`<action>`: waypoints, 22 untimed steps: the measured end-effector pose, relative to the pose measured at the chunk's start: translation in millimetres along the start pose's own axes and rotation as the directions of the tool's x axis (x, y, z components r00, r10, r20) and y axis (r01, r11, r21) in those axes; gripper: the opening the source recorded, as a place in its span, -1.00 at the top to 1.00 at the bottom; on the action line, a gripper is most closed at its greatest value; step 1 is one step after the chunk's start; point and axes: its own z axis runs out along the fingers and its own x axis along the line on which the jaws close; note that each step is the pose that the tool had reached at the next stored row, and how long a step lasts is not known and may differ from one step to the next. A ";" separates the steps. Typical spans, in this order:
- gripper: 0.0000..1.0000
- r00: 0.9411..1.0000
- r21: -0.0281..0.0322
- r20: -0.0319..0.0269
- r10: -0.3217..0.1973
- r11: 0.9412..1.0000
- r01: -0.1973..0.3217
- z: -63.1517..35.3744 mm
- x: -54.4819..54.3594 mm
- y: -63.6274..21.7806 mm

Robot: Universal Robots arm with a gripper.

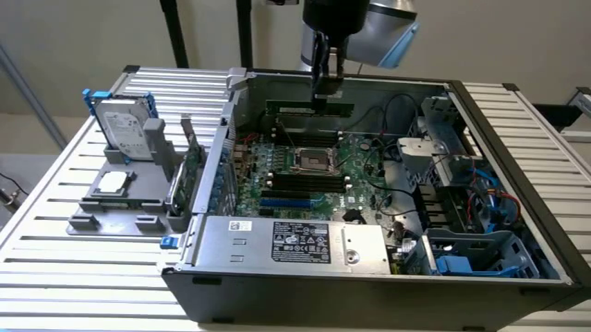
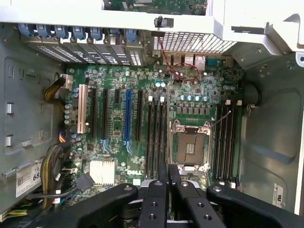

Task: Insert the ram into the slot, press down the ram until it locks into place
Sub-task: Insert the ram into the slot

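End effector [image 1: 325, 93]: clenched on the top edge of the ram [image 1: 295, 108], around the middle of its length, pointing straight down into the open case [image 1: 517, 138].
Ram: hangs level with its long edge down, over the far part of the motherboard [image 1: 360, 166]. It is apart from every socket and not yet seated.
Slot [image 1: 309, 128]: probably one in the black bank on the far side of the processor socket [image 1: 312, 160], roughly under the stick. Which one of that bank I cannot tell.
Step in hand: carrying the stick to its socket.
Doing it well: as I judge it, keep the stick parallel to the socket and square over it, with both ends level. Push straight down through the middle — a tilted stick would jam at one latch.
Counts: one ram and one end effector. There are two banks of black memory slots, one on each side of the processor socket. Each seems to hold four in the wrist view, but they sit too close together to be sure. There is one blue slot [image 2: 127, 114]. One hard drive [image 1: 124, 128] stands on the surface [image 1: 55, 228] at the exterior view's left.
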 end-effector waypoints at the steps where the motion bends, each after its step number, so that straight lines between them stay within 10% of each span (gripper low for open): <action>1: 0.74 1.000 0.000 0.000 0.000 1.000 0.000 1.8 0.0 -0.8; 22: 0.74 1.000 0.000 0.000 0.000 1.000 0.000 39.9 -1.4 -9.4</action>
